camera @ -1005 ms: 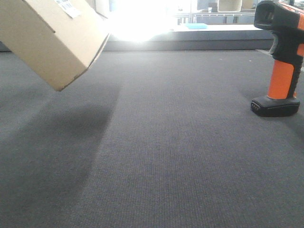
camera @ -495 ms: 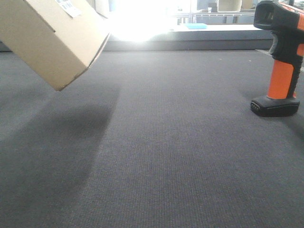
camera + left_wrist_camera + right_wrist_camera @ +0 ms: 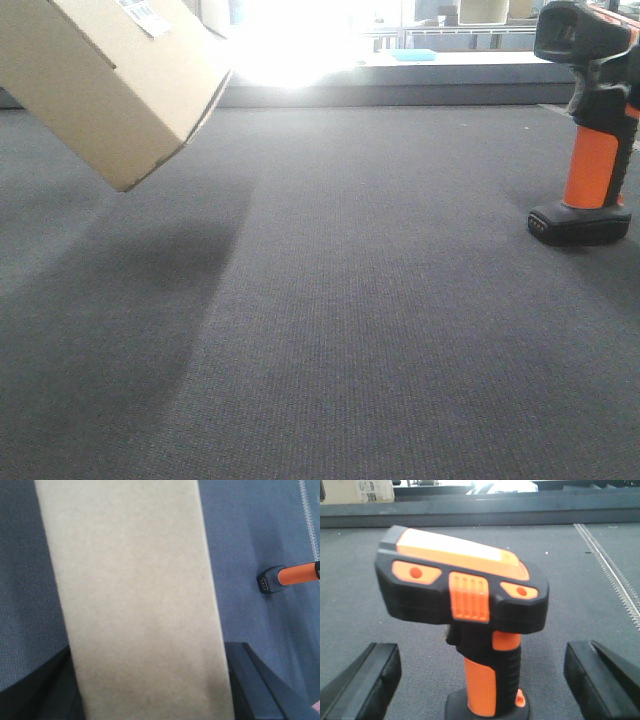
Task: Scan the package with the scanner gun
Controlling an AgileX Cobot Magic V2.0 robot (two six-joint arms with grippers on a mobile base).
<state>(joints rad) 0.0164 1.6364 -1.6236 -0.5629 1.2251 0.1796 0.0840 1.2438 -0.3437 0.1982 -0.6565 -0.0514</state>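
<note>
Finding: your left pincer (image 3: 150, 692) holds the package (image 3: 110, 80) clamped between its fingers. The package is raised clear of the worktop (image 3: 380, 320) at the left and tilted onto one corner, with its white label (image 3: 143, 14) on the upper face. The scanner gun (image 3: 592, 150) stands upright on its black foot at the right, well apart from the package. Your right pincer (image 3: 482, 680) is spread wide, one finger on either side of the gun, with a clear gap on both sides.

Judgement: the gun is not yet gripped.

Risks:
- The gun looks top-heavy on a small foot, so an off-centre closure may tip it or twist it in the grip.
- The label faces upward, so a low aim would likely miss it.
- The tilted package could slip if your hold is light
</note>
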